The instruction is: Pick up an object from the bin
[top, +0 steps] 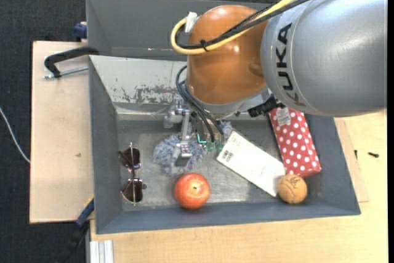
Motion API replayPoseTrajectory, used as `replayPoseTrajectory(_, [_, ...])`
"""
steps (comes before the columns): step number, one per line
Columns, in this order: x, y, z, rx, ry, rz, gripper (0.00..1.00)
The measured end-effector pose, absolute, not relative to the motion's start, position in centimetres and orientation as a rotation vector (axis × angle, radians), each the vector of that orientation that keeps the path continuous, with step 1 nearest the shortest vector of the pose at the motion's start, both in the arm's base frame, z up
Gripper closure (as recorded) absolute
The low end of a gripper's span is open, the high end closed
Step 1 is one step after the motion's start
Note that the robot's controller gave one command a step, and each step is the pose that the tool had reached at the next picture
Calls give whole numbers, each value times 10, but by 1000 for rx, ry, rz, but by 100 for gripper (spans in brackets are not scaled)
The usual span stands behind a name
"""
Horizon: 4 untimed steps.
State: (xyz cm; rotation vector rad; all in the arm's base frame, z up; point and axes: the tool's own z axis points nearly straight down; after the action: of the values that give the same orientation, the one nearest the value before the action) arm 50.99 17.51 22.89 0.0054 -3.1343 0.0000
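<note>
I record my gripper [184, 143] directly over the crumpled blue-grey cloth bundle [167, 157], mid-floor of the grey metal bin [101, 132] near the round red apple [192, 190]; I cannot tell how wide my jaws stand.

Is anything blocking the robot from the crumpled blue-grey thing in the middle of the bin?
Nothing visible does. The end effector is right over the crumpled blue-grey cloth. The red apple and the white card lie next to the cloth, one on each side, not in between.
</note>
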Motion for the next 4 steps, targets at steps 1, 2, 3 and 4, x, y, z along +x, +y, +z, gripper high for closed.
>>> replayPoseTrajectory(1, [512,174,234,1,-3143,-3,0])
replayPoseTrajectory(2, [531,149,167,94,-3147,-3,0])
replayPoseTrajectory(3, [550,119,77,184,-3141,-2,0])
replayPoseTrajectory(4, [572,118,72,395,-3121,-7,0])
